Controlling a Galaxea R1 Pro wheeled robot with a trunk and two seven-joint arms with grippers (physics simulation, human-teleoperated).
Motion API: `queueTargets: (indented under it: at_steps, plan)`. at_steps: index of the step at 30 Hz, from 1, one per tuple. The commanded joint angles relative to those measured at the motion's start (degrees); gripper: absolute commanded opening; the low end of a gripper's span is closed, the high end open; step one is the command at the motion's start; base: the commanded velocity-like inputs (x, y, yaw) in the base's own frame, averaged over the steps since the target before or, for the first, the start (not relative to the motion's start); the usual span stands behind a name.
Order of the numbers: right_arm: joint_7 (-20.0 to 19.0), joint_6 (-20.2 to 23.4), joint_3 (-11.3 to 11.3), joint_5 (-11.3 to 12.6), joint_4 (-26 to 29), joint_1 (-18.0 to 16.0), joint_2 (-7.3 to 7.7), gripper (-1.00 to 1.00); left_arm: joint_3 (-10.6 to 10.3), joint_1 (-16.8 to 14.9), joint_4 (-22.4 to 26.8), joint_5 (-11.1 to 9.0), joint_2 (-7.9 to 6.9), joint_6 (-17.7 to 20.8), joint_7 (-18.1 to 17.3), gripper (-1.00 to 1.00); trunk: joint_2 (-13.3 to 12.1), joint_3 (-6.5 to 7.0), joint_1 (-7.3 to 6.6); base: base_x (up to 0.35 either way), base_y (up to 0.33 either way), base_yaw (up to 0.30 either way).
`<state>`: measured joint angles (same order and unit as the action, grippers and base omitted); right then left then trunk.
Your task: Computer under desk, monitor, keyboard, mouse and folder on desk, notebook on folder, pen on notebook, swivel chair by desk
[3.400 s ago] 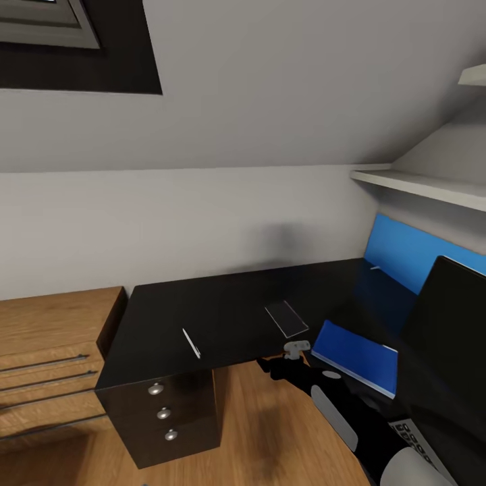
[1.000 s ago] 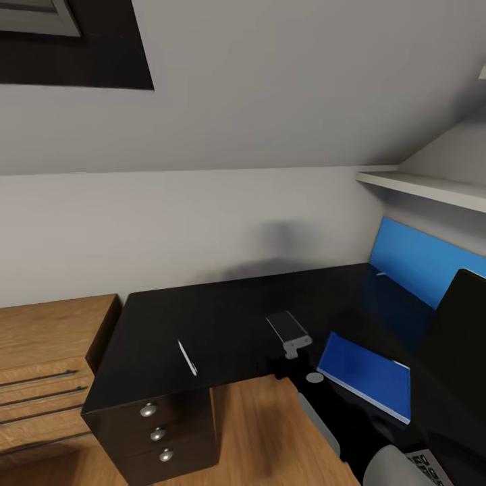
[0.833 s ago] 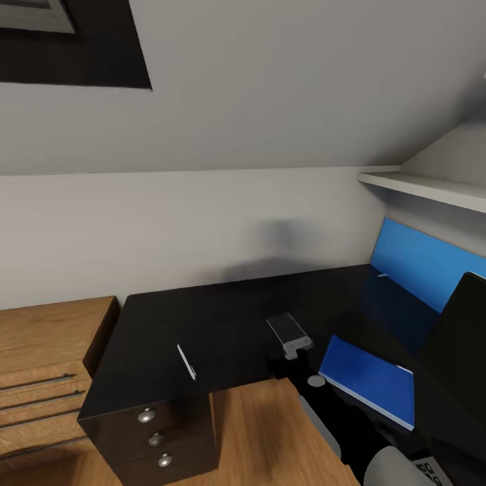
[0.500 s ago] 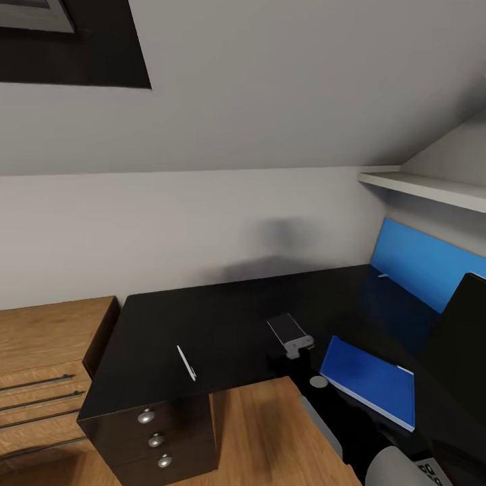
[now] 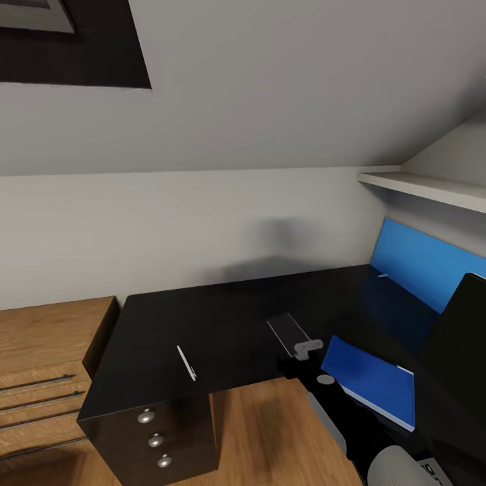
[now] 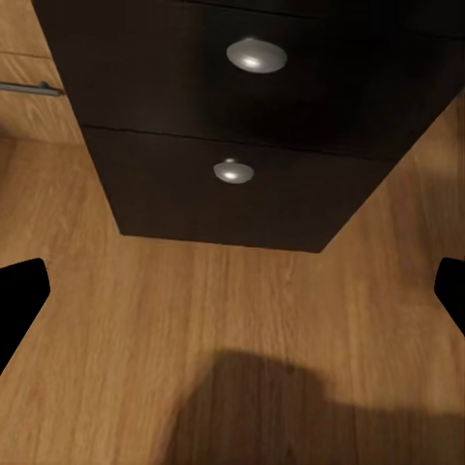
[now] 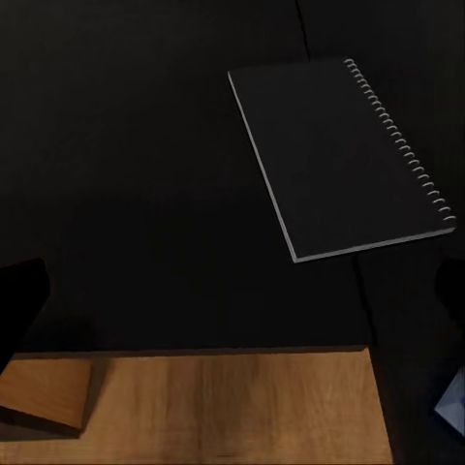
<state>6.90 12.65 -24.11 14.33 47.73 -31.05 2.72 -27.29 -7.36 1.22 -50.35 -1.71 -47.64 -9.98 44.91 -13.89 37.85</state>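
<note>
**Inspector A:** Storage first. The black drawer unit [image 5: 162,432] under the surface's [image 5: 229,317] left end shows three fronts with round silver knobs [image 6: 256,55], all closed. What is inside cannot be seen. A light wooden dresser [image 5: 40,364] with bar handles stands just beside it.

**Inspector B:** On the surface?

**A:** The notebook [image 7: 339,155] lies flat near the front edge: thin, dark, matte, with a wire spiral down one long side. The pen [image 5: 186,362], a slim pale stick, lies well apart from it, above the drawers. The folder [image 5: 370,381], flat and bright blue, lies to the notebook's right, near the monitor's [image 5: 462,337] black panel.

**B:** Pincers?

**A:** The right pincer [image 5: 307,347] hangs over the surface's front edge, at the notebook's near corner, fingers spread and empty. The left pincer [image 6: 232,291] points at the drawer unit above the wood plank floor [image 6: 232,329], dark fingertips [image 6: 19,300] wide apart, holding nothing.
</note>
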Motion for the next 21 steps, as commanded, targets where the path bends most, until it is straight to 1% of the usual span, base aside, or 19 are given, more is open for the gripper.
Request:
queueTargets:
  at_steps: [1, 2, 9, 12, 13, 15, 17, 19, 21]
  plan:
    - [0.6, 0.5, -0.3, 0.6, 0.1, -0.1, 0.12, 1.0, -0.2, 0.0, 0.0, -0.5, 0.01, -0.2, -0.5, 1.0, 0.1, -0.08, 0.01, 0.0, 0.0, 0.0]
    - [0.6, 0.7, -0.2, 0.6, 0.1, -0.1, 0.14, 1.0, -0.2, 0.0, 0.0, -0.5, 0.05, -0.3, -0.5, 1.0, 0.1, -0.08, 0.01, 0.0, 0.0, 0.0]
    - [0.7, 0.8, -0.2, 0.2, 0.1, -0.1, 0.24, 1.0, -0.1, 0.1, 0.0, -0.6, 0.04, -0.4, -0.5, 1.0, -2.7, 1.17, -1.53, 0.0, 0.0, 0.0]
    - [0.9, 1.0, -0.1, 0.4, 0.0, -0.1, 0.04, 1.0, -0.1, 0.1, 0.0, -0.7, 0.04, -0.4, -0.4, 1.0, -3.9, 1.71, -2.19, 0.0, 0.0, 0.0]
    - [1.6, 1.2, 0.3, 0.5, -0.1, -0.1, -0.01, 1.0, -0.1, 0.1, 0.0, -0.7, 0.04, -0.3, -0.4, 1.0, -4.3, 1.89, -2.41, 0.0, 0.0, 0.0]
    - [4.9, 1.2, 2.1, 0.6, 0.0, -0.1, -0.1, 1.0, -0.1, 0.1, 0.0, -0.8, 0.04, -0.3, -0.3, 1.0, -5.2, 2.25, -2.84, 0.0, 0.0, 0.0]
    - [7.2, 1.4, 3.3, 0.8, 0.0, -0.1, -0.13, 1.0, -0.1, 0.1, 0.0, -0.8, 0.04, -0.3, -0.3, 1.0, -6.0, 2.61, -3.28, 0.0, 0.0, 0.0]
    - [8.6, 1.6, 4.2, 0.9, 0.0, -0.1, -0.14, 1.0, -0.1, 0.1, 0.0, -0.8, 0.04, -0.2, -0.2, 1.0, -6.8, 2.97, -3.72, 0.0, 0.0, 0.0]
    - [9.1, 2.3, 4.4, 0.9, 0.0, -0.1, -0.16, 1.0, -0.1, 0.1, 0.0, -0.8, 0.04, -0.2, -0.2, 1.0, -7.6, 3.33, -4.16, 0.0, 0.0, 0.0]
